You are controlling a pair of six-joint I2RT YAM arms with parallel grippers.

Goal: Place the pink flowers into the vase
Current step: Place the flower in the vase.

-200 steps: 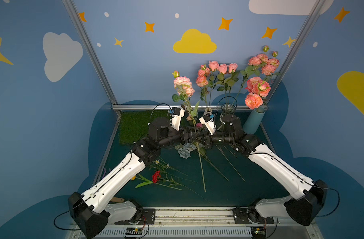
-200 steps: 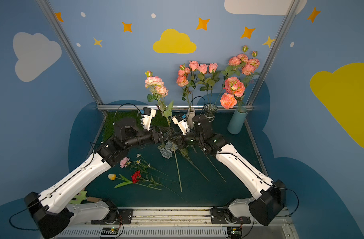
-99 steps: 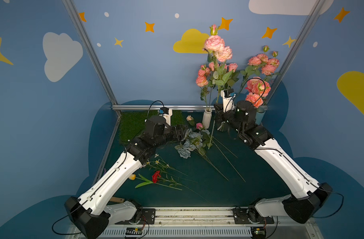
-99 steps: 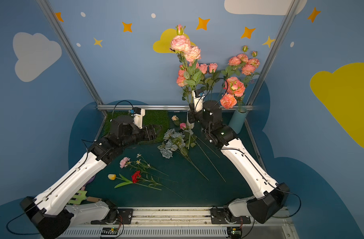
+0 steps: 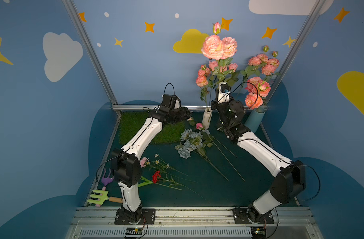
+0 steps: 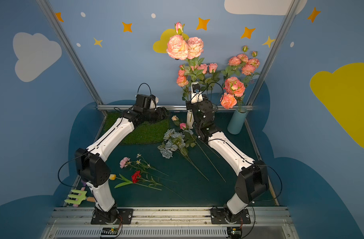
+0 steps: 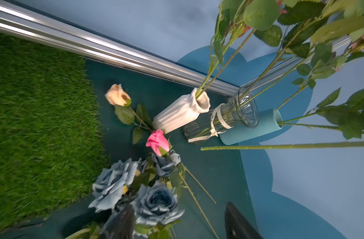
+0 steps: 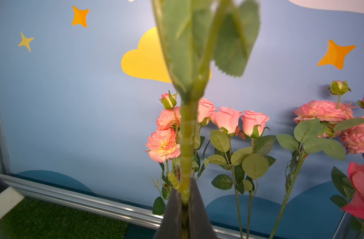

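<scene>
1. Lifting away from the middle of the desk point(image 5: 218, 192), the right tool point(image 8: 185, 198) had carried one stem of pink flowers point(image 5: 219, 46) upright within the last second. Its blooms now stood in the upper centre of both top views, above the bunches already in vases.
2. The right tool was pressed together on the green stem, pinching it well below the leaves. A thick cut end point(image 7: 204, 148), presumably this stem's, hung free just beside the glass vase point(image 7: 239, 111), in no mouth yet.
3. The left tool point(image 7: 178, 207) had let go and drawn back toward the grass mat point(image 5: 133, 128) at centre left. Its fingers were spread with nothing between them.
4. That left the carrying to one arm, and the stem probably only needed lowering into a mouth.
5. The white vase point(image 5: 207, 119) and teal vase point(image 5: 255, 122) each held pink stems, as the glass one seemed to. Their crowded leaves could snag the newcomer, and the right arm hid the glass vase in the top views.
6. The grey-blue rose bunch point(image 5: 189, 142), a pink bud point(image 7: 158, 141) and a peach bud point(image 7: 117, 95) lay by the white vase's foot. The red carnation point(image 5: 155, 175) lay lower left, well apart.
</scene>
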